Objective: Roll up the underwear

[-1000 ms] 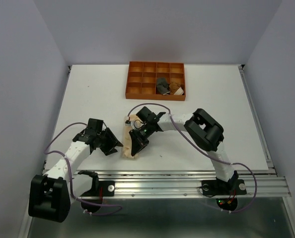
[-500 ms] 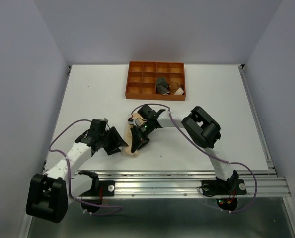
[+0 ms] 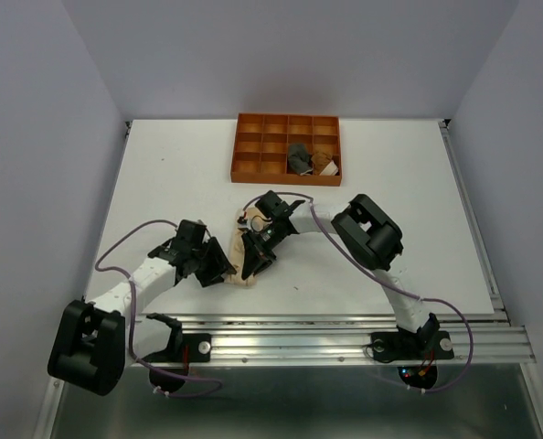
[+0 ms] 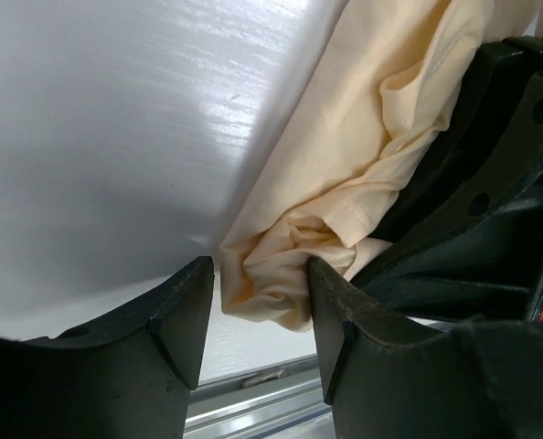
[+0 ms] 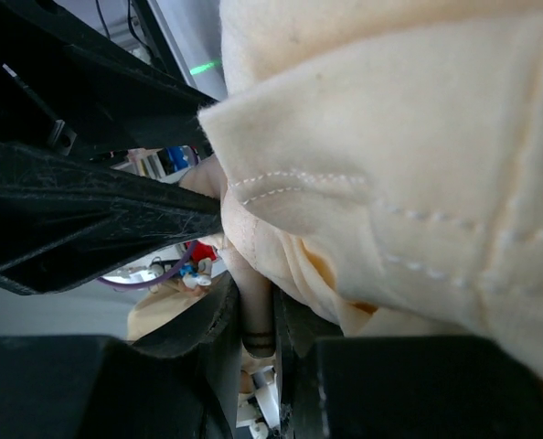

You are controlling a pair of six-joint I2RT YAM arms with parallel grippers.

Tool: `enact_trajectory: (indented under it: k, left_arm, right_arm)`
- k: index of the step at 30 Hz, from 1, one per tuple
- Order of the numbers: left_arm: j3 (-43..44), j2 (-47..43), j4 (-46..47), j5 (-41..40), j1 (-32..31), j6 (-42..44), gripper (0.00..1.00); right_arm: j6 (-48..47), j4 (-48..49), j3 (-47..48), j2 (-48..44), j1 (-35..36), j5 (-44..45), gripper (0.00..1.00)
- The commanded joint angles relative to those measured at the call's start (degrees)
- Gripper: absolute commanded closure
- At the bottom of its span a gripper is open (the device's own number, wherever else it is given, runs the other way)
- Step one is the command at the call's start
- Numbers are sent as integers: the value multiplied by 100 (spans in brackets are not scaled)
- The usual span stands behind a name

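**Both claws at the peach brief, near side of the counter**

The white counter carries the orange-brown grid tray at its far side. Two briefs sit in the tray's right-hand compartments: the dark grey one and the rust-brown one just beside it.

Your peach brief lies crumpled on the counter well short of the tray, between the two arms.

The left claw is parted. Its fingers straddle the brief's bunched near corner (a sliver of gap shows at one finger, so it is not pinched).

The right claw is clenched on a thin fold of the same peach brief, and the rest of the cloth is heaped over it.

From the top camera, the two claws sit just beside each other.
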Motion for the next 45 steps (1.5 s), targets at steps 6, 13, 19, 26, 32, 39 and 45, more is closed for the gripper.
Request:
enact_trajectory:
  k: [6, 13, 19, 26, 32, 39, 45]
  left_arm:
    - [-40, 379, 840, -160, -121, -139, 52]
    - [302, 511, 281, -414, -148, -218, 100]
    - [917, 633, -907, -723, -148, -157, 100]
    - [857, 1337, -1050, -3, -148, -113, 100]
    - [838, 1303, -838, 341, -148, -104, 100]
    - [1391, 1021, -1242, 165, -148, 221, 100]
    - [1489, 880, -1419, 94, -148, 318, 100]
  right_arm:
    - [-117, -107, 115, 238, -78, 325, 98]
    - [-634, -230, 98, 37, -78, 650, 73]
    - [-1539, -108, 19, -613, -78, 1160, 44]
    - [-2209, 982, -965, -1984, -17, 1555, 34]
    - [-3313, 1738, -2140, -3083, 299, 2301, 32]
    - [-4950, 1914, -2416, -3647, 1398, 3321, 28]
    - [-5284, 2029, -2320, -3551, 1986, 3778, 27]
